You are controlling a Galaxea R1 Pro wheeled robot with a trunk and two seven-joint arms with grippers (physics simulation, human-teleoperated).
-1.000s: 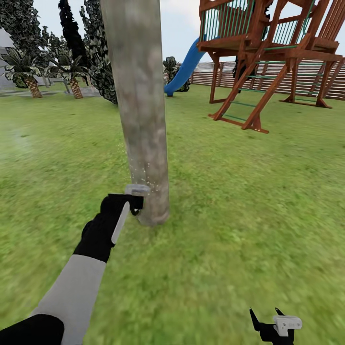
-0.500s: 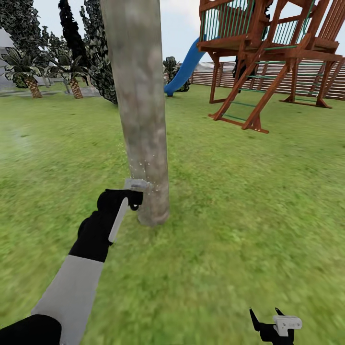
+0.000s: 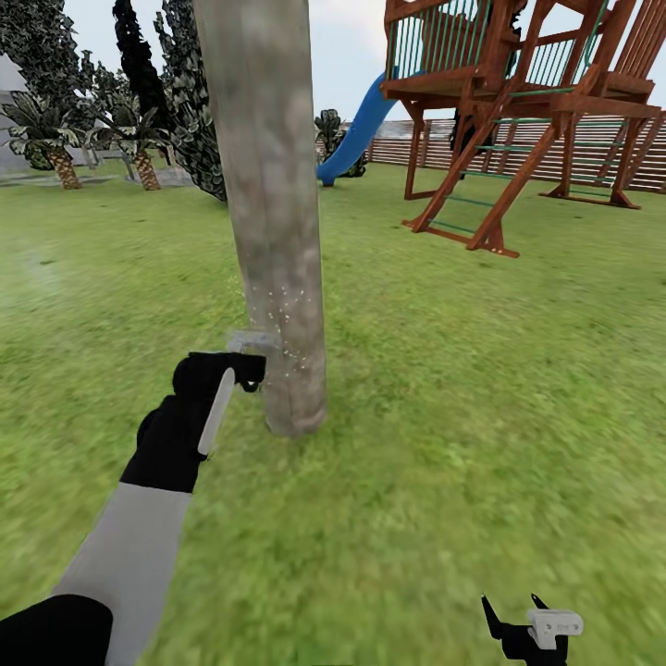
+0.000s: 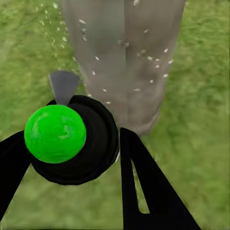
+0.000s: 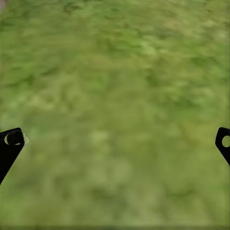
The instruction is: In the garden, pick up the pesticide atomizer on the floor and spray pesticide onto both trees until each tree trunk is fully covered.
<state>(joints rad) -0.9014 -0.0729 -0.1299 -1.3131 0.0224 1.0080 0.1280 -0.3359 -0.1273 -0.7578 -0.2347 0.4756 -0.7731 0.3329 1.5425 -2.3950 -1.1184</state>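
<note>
Holding the atomizer (image 4: 72, 139) between its black fingers (image 4: 148, 187), your left gripper (image 3: 242, 363) sits right up against the tree trunk (image 3: 268, 213), low down near where the bark meets the grass (image 3: 444, 435). From the left wrist camera you can see the bottle's dark round body with its bright green dot facing the lens, a finger pressed to each side of it, and a grey nozzle piece pointing at the trunk just ahead. White specks of pesticide (image 4: 143, 52) are scattered across the bark and drifting out over the grass beside it (a loose, misty spread, not a solid coat). From the head camera those same specks show as a faint dusting on the trunk just above your gripper.

Your right gripper (image 3: 532, 629) hangs low at the near edge of the lawn, well apart from the tree, and its two fingertips stand wide apart with nothing but grass between them.

Beyond the trunk, a wooden play tower (image 3: 527, 102) with a blue slide (image 3: 356, 129) stands on the lawn, a slatted fence (image 3: 592, 153) runs behind it, and short palms (image 3: 55, 139) sit off to the far left.
</note>
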